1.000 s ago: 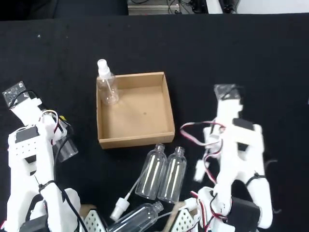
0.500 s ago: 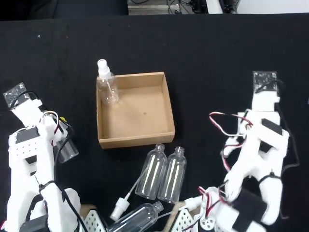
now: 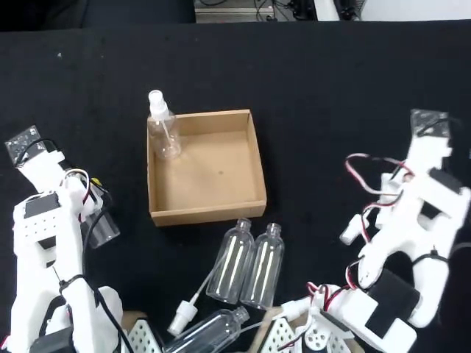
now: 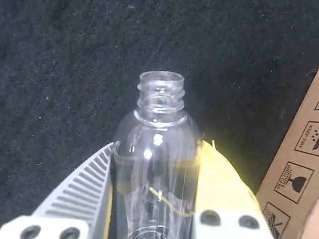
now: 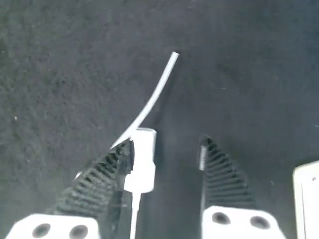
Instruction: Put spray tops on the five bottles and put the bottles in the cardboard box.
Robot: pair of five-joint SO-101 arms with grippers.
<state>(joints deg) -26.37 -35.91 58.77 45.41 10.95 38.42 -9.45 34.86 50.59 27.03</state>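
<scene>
Black cloth counter (image 3: 331,88), cables (image 3: 294,9) behind, handling symbols (image 4: 294,184) on cardboard box (image 3: 208,215), left gripper (image 4: 158,147) jaws clamping capless bottle (image 4: 159,114), right gripper (image 5: 166,143) jaws apart, spray top (image 5: 142,159) against one.

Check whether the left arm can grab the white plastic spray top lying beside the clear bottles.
Probably not: the left gripper, shut on a clear uncapped plastic bottle, cannot take the spray top.

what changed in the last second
The right arm swung to the right, away from the cardboard box. The left gripper stays shut on its bottle; the box, the capped bottle at its corner and the three loose bottles have not moved.
</scene>
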